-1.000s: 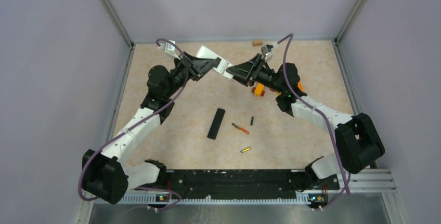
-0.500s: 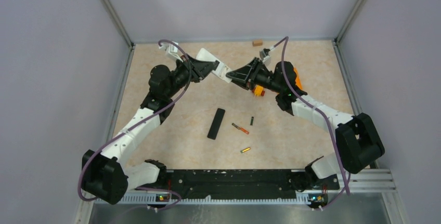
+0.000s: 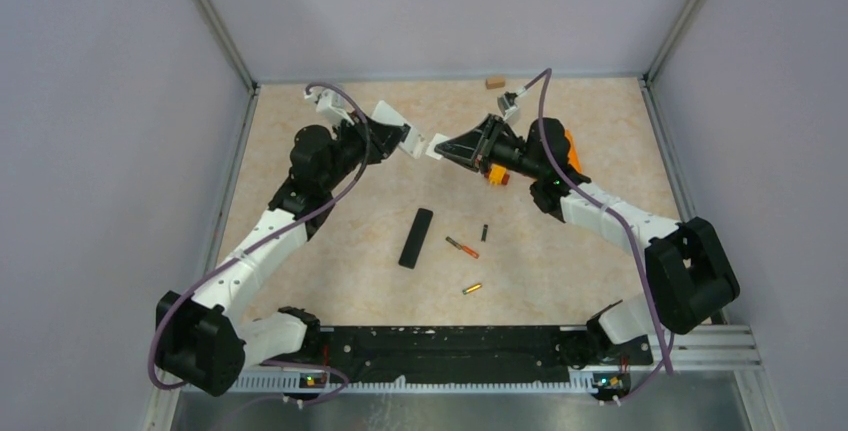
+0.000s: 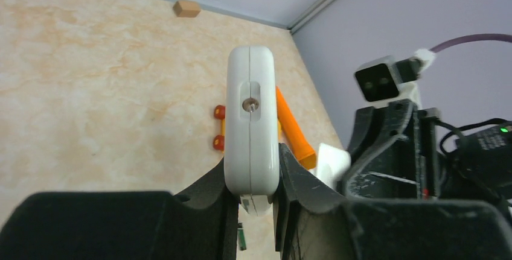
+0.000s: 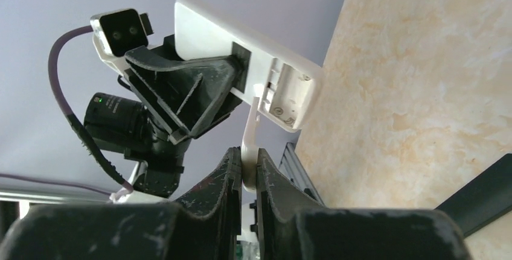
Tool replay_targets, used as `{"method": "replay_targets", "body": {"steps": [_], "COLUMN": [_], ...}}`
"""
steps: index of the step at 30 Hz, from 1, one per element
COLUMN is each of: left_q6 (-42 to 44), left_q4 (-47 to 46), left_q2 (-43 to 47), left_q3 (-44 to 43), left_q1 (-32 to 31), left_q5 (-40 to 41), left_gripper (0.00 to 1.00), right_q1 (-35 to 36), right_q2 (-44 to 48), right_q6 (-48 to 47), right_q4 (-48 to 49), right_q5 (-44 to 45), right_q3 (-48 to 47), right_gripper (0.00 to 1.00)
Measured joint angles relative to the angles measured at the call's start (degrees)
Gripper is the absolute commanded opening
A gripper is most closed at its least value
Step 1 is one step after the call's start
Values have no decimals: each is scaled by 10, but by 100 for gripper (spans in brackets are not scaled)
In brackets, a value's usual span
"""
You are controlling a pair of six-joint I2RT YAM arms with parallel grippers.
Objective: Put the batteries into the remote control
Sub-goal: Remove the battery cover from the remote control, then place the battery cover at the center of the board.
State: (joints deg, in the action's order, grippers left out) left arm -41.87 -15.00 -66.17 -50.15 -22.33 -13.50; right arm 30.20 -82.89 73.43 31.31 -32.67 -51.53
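The white remote control is held in the air over the far half of the bench, gripped across its thickness by the left claw, with its rounded end pointing away from that arm. Its battery bay stands open at one end. The thin white battery cover is pinched edge-on in the right claw, its tip close to that open end. Two batteries lie loose and apart on the bench nearer the arms, one gold battery lying at a slant and one dark battery farther back.
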Motion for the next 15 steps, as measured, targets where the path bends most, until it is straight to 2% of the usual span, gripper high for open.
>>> {"method": "replay_targets", "body": {"steps": [8,15], "left_q6": [35,52], "left_q4": [89,156], "left_q2": [20,109], "left_q3": [36,97], "left_q1": [9,43], "left_q5": [70,87], "left_gripper": [0,0], "right_q1": [0,0], "right_q2": [-26,-147], "right_q6": [-101,-182], "right_q4": [-11,-41], "right_q5": [37,80], "right_q3": [0,-28], "right_gripper": [1,0]}}
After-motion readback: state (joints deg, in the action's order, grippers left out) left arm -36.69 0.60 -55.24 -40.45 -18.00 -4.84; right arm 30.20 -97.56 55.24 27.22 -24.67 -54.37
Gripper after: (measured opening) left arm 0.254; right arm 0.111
